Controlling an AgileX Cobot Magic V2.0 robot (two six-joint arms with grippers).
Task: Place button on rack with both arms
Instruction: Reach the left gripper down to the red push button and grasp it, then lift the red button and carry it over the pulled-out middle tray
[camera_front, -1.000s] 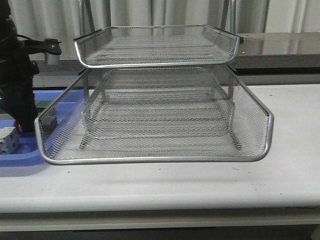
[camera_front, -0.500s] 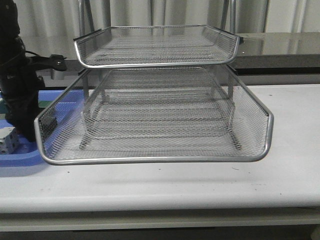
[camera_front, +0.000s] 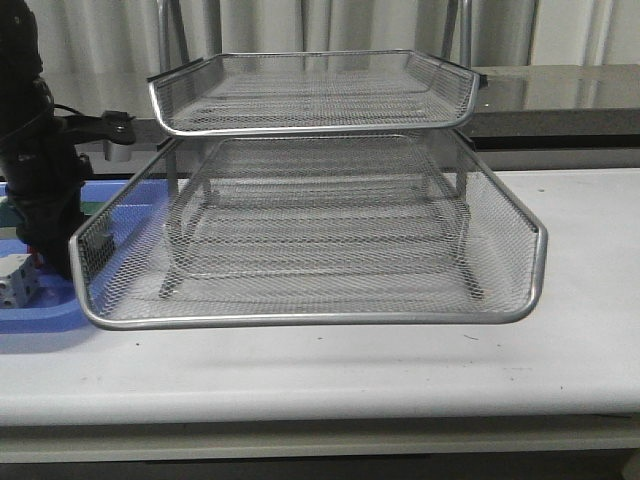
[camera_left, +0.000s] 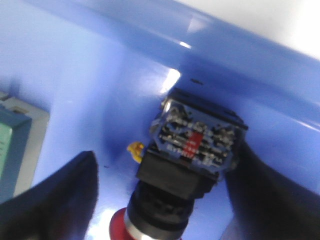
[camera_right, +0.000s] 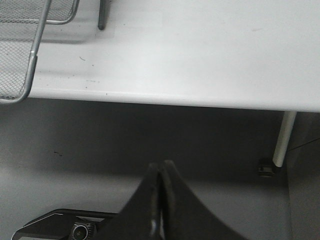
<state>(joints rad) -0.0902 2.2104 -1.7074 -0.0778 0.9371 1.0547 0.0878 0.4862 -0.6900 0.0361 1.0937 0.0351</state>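
Note:
The button (camera_left: 192, 165) lies on its side in the blue plastic tray (camera_left: 100, 75), with its blue-and-black block body towards the tray wall and its red head (camera_left: 120, 227) towards the wrist. My left gripper (camera_left: 165, 152) is open around it. One finger (camera_left: 50, 200) stands apart from it and the other finger (camera_left: 270, 195) is close against the block body. In the front view the left arm (camera_front: 40, 170) reaches down into the tray left of the rack (camera_front: 310, 200), and the button is hidden there. My right gripper (camera_right: 161, 167) is shut and empty, out beyond the table's front edge.
A green block (camera_left: 12, 145) lies in the blue tray (camera_front: 40, 315) beside the left finger. A white-grey block (camera_front: 15, 280) sits at the tray's left. The rack's corner (camera_right: 30, 65) and the white table edge (camera_right: 175, 97) show in the right wrist view.
The left arm has dropped lower into the blue tray and shifted slightly right. It has barely moved in the last half second. The rack is unchanged.

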